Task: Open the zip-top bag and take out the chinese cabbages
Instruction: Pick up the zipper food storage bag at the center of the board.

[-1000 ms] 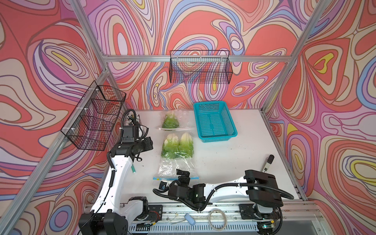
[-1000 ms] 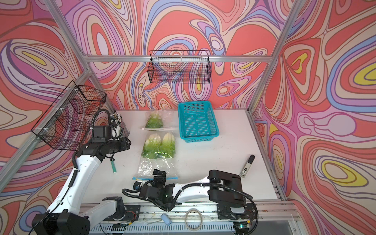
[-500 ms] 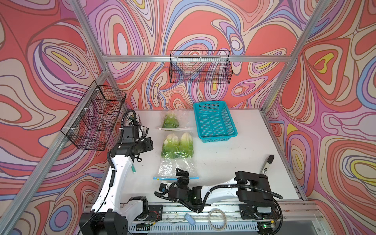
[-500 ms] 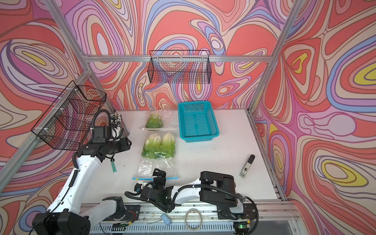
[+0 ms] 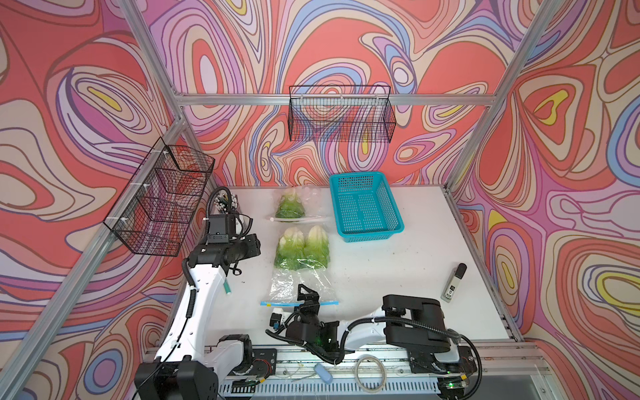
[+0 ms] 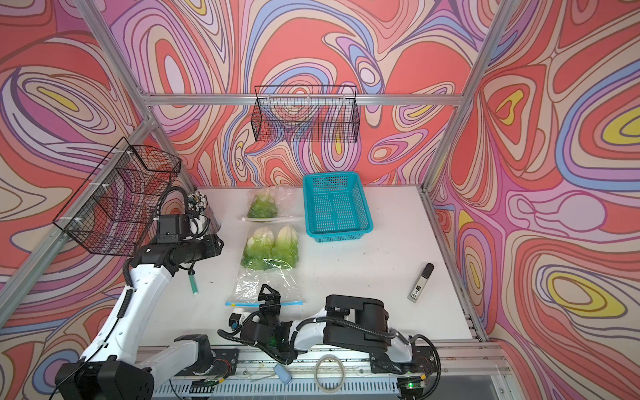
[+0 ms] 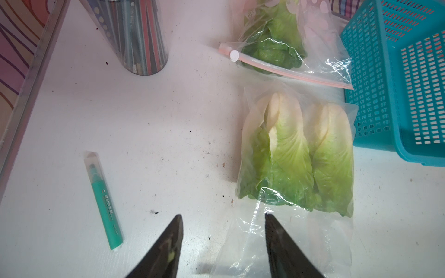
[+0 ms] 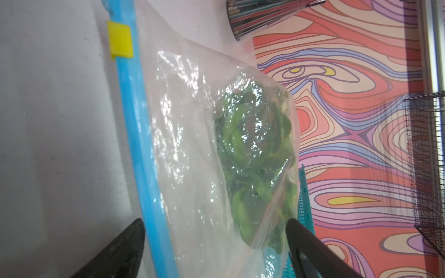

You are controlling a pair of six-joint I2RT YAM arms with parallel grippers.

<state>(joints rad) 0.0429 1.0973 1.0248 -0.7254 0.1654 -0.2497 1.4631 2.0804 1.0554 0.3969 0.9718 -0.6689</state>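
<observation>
Nearest us, on the rail before the white table [image 5: 398, 277], lie a coil of pale cable [image 5: 370, 374] and a small grey-blue piece [image 5: 323, 374]. Just beyond, the right gripper [image 8: 216, 233] lies low at the near edge of the zip-top bag [image 5: 294, 282]. Its jaws are spread wide and clamp nothing. The bag's blue zip strip [image 8: 134, 120] passes between them, close to one finger, and the other finger stands over the clear plastic. We cannot tell whether either finger touches the bag. The yellow slider [image 8: 119, 39] sits at the end of the strip on the left arm's side. Well off to the right lies a black-and-grey stick [image 5: 453, 282]. The left gripper [image 7: 222, 216] hangs above the table beside the bag, its jaws partly apart and empty. One tip is over bare table and the other over the bag's edge. A green marker [image 7: 103, 199] lies near it on the left. Farther in, two chinese cabbages [image 7: 289, 149] lie side by side inside the bag, at its far end. Their white stems point away from us and their green leaves point toward the zip. Just behind them a third cabbage [image 5: 290, 207] sits in a second bag [image 7: 332, 65] with a pink strip and a white slider [image 7: 234, 55]. To the right of both bags stands a blue basket [image 5: 370, 235], touching the near bag's corner in the left wrist view. A cup of pencils [image 7: 137, 36] stands at the far left corner. Two black wire baskets [image 5: 341, 117] [image 5: 162, 201] hang on the walls.
</observation>
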